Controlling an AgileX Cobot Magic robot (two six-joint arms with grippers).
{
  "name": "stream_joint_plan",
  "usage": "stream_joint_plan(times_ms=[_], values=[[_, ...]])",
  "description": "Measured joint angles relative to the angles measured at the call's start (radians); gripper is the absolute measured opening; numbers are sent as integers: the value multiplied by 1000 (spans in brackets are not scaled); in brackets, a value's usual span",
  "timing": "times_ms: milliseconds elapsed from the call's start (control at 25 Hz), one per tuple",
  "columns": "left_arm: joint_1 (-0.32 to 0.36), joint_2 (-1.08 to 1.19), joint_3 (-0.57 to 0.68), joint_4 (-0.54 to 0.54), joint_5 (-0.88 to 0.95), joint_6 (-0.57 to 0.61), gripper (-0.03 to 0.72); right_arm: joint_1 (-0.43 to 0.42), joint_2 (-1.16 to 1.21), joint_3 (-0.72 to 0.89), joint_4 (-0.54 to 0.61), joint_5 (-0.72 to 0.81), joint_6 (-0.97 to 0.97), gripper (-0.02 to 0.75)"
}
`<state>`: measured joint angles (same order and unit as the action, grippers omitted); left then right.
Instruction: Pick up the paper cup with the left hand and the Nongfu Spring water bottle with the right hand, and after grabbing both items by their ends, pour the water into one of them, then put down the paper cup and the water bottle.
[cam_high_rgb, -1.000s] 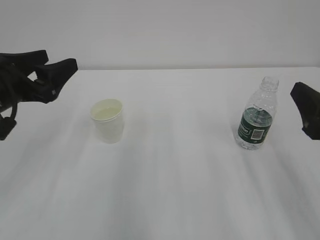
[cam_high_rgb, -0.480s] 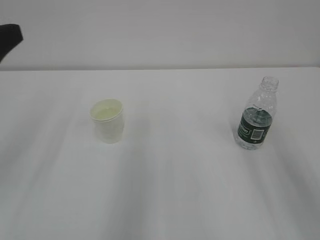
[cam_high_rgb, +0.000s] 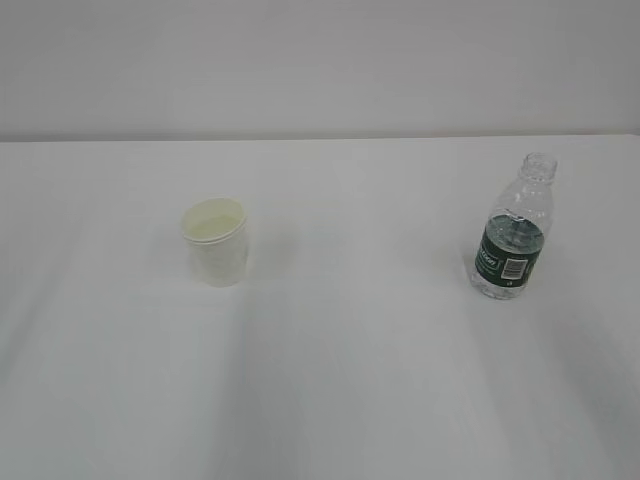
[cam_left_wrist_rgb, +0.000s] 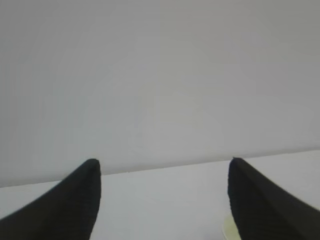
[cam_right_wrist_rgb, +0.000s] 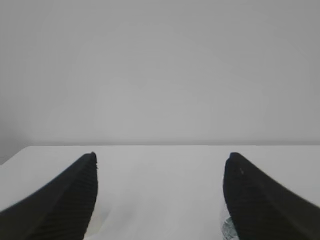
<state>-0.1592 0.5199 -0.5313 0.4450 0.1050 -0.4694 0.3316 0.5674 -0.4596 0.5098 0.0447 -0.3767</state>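
The white paper cup (cam_high_rgb: 215, 242) stands upright on the table's left half, its cream inside showing. The Nongfu Spring water bottle (cam_high_rgb: 514, 231), clear with a green label and no cap, stands upright on the right. Neither arm appears in the exterior view. In the left wrist view my left gripper (cam_left_wrist_rgb: 162, 165) is open and empty, and a sliver of the cup's rim (cam_left_wrist_rgb: 227, 227) peeks out beside its right finger. My right gripper (cam_right_wrist_rgb: 160, 160) is open and empty too, with a bit of the bottle (cam_right_wrist_rgb: 227, 229) at its right finger's base. Water cannot be made out.
The white table (cam_high_rgb: 350, 380) runs back to a plain pale wall (cam_high_rgb: 320, 60). Nothing else stands on it besides the cup and the bottle.
Both arms have withdrawn out of the exterior view: the left gripper left at the left edge, the right at the right edge. Cup and bottle have not moved.
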Motion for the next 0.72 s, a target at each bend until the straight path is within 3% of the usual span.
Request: stream_joint_plan(times_ms=[240,600,720], values=[[0,-168,0,-10,201,0,566,0,-50,-56,-8,84,-4,588],[-22,-233,0,-83,294,12,535,0,-59,-169,-131,231,-8,588],[-44,-233,-12,-124,349,72,533,0,-59,-203,-162,267,-8,587]])
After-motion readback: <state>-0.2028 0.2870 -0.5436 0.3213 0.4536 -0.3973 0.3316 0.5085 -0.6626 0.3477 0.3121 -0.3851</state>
